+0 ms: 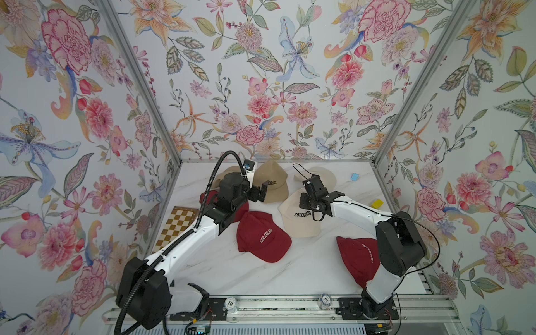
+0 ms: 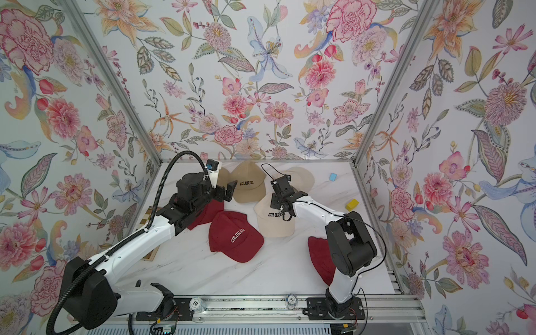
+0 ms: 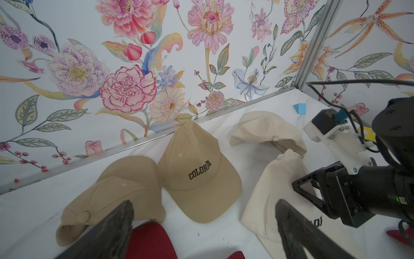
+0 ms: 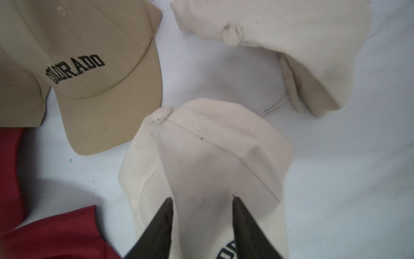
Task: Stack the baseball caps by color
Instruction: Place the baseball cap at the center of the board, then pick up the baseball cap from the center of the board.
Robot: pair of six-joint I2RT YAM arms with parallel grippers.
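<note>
The left tool (image 1: pixel 260 193) hung wide open above the worktop (image 1: pixel 261 278), near the two tan caps (image 1: pixel 271 181) at the back. The right tool (image 4: pixel 201 198) was partly open, its fingers (image 4: pixel 165 215) on either side of the crown of a cream cap (image 4: pixel 212 152). The other cream cap (image 4: pixel 280 33) lay just behind. Three red caps (image 1: pixel 262 236) lay apart nearer the front, one partly hidden by each arm.

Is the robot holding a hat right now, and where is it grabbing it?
Left gripper: open, holding nothing. Right gripper: jaws apart astride the cream cap at its crown; whether they grip it cannot be told.
</note>
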